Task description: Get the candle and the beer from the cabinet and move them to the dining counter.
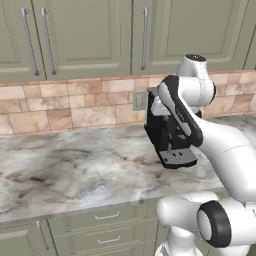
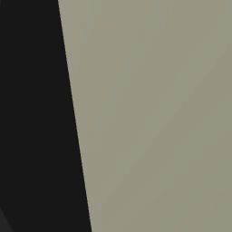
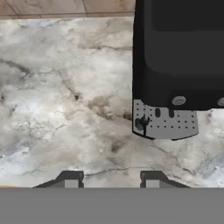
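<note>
Overhead, the cabinet (image 1: 75, 35) runs along the top of the left base view, its sage-green recessed-panel doors all shut and its long silver bar handles (image 1: 145, 37) hanging vertical. Whatever is inside is hidden behind the doors, so neither the candle nor the beer can be placed more exactly than that. Below the doors a tan stone-tile backsplash (image 1: 65, 107) meets the back edge of a grey-white marbled tabletop (image 1: 75, 170), and under the front edge sit sage-green drawer fronts (image 1: 107, 227) with short horizontal handles.

A black coffee machine (image 1: 165, 132) stands toward the back edge of the tabletop, right of the middle, just in front of a wall outlet (image 1: 140, 100); its perforated grey drip tray (image 1: 178, 157) faces the front edge. The white arm (image 1: 220, 145) rises from the lower right and folds across the machine, partly covering it.

From the hand view, the claw (image 3: 112, 180) hangs above bare marble nearer the front edge, its two dark fingertips (image 3: 70, 178) spread well apart with nothing between them. The coffee machine (image 3: 179, 57) fills the upper right of that view, its drip tray (image 3: 168, 124) resting on the tabletop (image 3: 61, 109), and a strip of backsplash (image 3: 65, 6) shows along the top.

The right base view shows a flat sage-green surface (image 2: 158, 113) very close up beside a dark band (image 2: 31, 113); what these are cannot be told.
</note>
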